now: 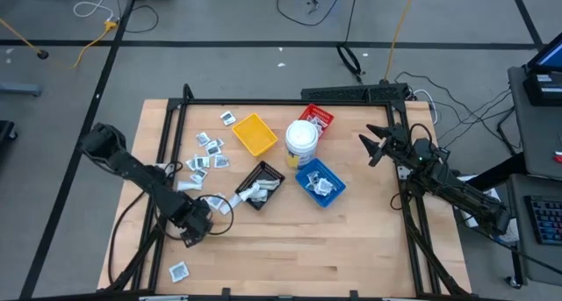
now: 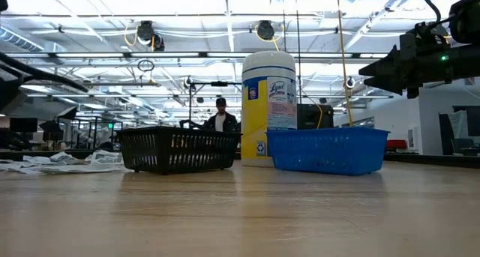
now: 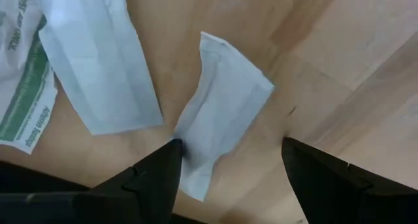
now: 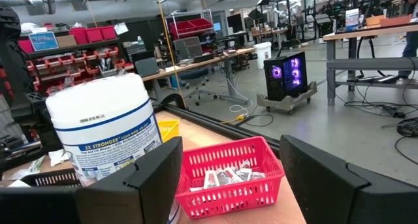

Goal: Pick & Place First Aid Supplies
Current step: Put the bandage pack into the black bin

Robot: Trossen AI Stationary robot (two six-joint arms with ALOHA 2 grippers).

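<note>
The first aid supplies are small white packets scattered on the table's left part, with one more near the front edge. A pale wrapped packet lies flat on the wood under my left gripper, which points down and is open. The packet's near corner shows close beside one fingertip, and a larger packet lies next to it. In the high view my left gripper is at the front left. My right gripper waits open and level at the right, facing the tub.
A yellow tray, a red tray holding packets, a black tray, a blue tray and a white tub stand mid-table. Bare wood lies along the front. A person sits far behind the table.
</note>
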